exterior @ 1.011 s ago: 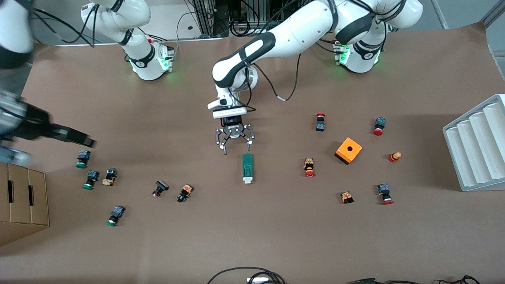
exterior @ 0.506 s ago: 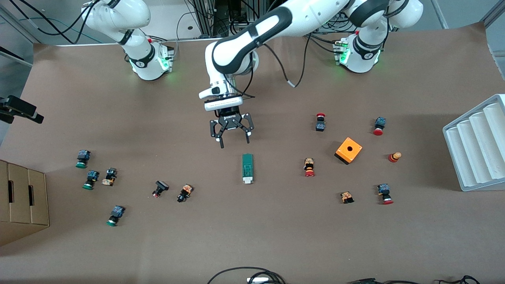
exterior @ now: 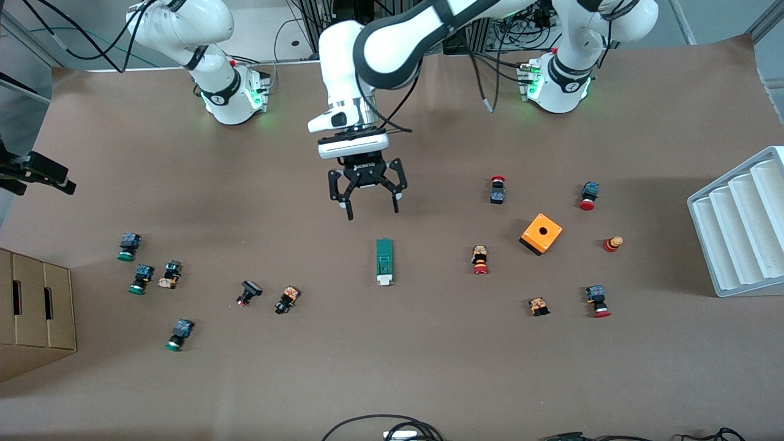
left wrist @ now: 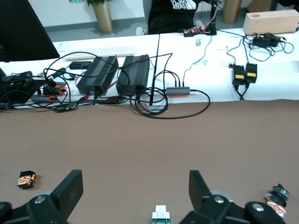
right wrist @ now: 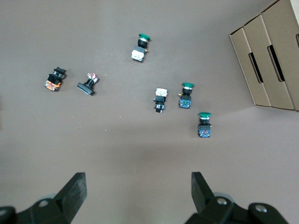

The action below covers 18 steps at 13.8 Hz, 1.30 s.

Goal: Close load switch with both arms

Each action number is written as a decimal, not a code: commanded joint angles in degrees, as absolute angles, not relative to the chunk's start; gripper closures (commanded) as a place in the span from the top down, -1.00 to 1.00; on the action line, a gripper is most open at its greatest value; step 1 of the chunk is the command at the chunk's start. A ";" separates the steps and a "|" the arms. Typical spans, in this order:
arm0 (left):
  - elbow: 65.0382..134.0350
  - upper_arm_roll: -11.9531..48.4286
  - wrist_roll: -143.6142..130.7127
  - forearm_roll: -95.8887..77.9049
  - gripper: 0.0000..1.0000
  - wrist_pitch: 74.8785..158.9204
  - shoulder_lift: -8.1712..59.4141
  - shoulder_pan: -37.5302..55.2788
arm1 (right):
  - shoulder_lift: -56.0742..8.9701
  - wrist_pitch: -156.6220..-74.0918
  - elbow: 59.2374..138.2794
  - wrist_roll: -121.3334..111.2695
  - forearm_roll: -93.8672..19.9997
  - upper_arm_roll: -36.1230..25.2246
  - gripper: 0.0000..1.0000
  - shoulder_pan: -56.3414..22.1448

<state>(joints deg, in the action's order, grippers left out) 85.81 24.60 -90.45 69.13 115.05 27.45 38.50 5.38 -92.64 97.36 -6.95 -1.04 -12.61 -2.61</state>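
Note:
The load switch (exterior: 384, 261) is a narrow dark-green block lying flat at mid-table, its white end toward the front camera. My left gripper (exterior: 372, 212) hangs open and empty in the air, over bare table just on the robot-base side of the switch. In the left wrist view only the switch's white end (left wrist: 160, 214) shows, between the spread fingers of the left gripper (left wrist: 134, 187). My right gripper (exterior: 61, 179) is at the edge of the view at the right arm's end, high over the table. It is open and empty in the right wrist view (right wrist: 138, 189).
Several green-capped buttons (exterior: 128, 246) lie toward the right arm's end by a cardboard box (exterior: 33, 312). An orange cube (exterior: 541, 233), several red-capped buttons (exterior: 480, 260) and a white ribbed rack (exterior: 741, 220) lie toward the left arm's end. Cables (exterior: 380, 425) cross the table's front edge.
My left gripper has risen and drawn back from the switch toward the robot bases, still open. My right gripper has pulled away to the view's edge at the right arm's end.

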 commanded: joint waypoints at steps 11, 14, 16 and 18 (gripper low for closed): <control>82.27 23.39 -51.45 36.59 1.00 119.09 13.10 24.36 | 5.36 -93.43 95.19 -6.86 -0.44 -12.66 1.00 -2.81; 80.87 18.39 -42.74 27.54 1.00 119.09 11.25 23.99 | 5.45 -92.90 95.10 -6.68 -1.49 -12.75 1.00 -2.81; 80.68 14.26 -38.17 21.30 1.00 119.09 10.29 23.99 | 5.62 -92.38 95.10 -5.81 -1.49 -12.48 1.00 -2.90; 80.77 10.13 -34.30 15.32 1.00 118.74 9.58 23.91 | 5.45 -91.59 95.18 -4.75 -1.49 -12.48 1.00 -2.90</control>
